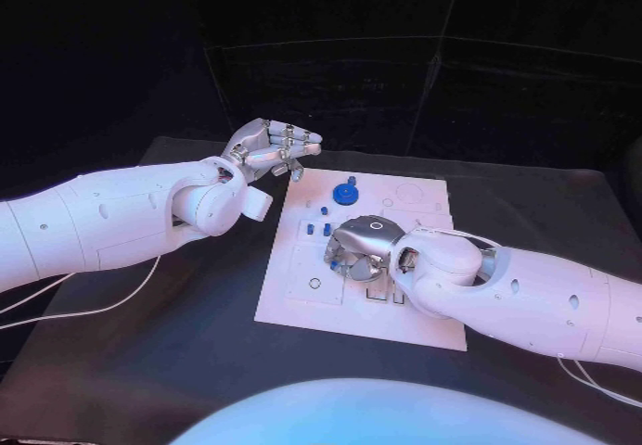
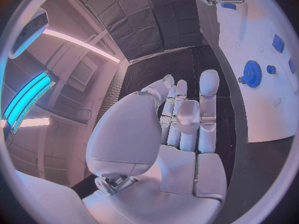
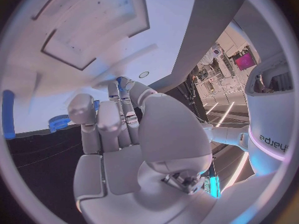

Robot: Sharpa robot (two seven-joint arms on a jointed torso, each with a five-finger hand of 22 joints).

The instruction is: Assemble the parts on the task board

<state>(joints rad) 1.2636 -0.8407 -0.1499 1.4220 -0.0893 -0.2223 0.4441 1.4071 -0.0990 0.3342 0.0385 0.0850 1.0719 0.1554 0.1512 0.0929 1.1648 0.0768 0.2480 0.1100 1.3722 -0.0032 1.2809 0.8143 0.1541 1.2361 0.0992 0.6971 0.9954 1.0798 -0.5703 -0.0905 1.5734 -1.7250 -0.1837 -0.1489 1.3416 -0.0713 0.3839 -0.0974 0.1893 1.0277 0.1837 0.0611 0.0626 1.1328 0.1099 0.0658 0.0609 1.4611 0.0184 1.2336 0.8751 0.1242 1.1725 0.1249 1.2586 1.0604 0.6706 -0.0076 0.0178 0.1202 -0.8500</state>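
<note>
Dim bluish-violet light, bright glare on the task board (image 1: 308, 306), wrist views fisheye-bent, motion-smeared.

White task board (image 1: 301, 306) flat mid-table; blue gear (image 1: 347, 194) near far edge, small blue parts (image 1: 317, 228) beside.

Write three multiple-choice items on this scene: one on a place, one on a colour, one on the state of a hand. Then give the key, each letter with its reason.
1. Where is the right hand?
A. over the task board
B. off the table
C. beside the left hand

2. What colour is the gear?
A. red
B. blue
C. green

3. How is the left hand?
A. gripping the gear
B. pressing the board
C. raised beyond the board's corner, holding nothing

Key: 1 A, the head view shows it above the board's middle; 2 B, it is plainly blue; 3 C, its fingers hold nothing in the left wrist view.
</note>
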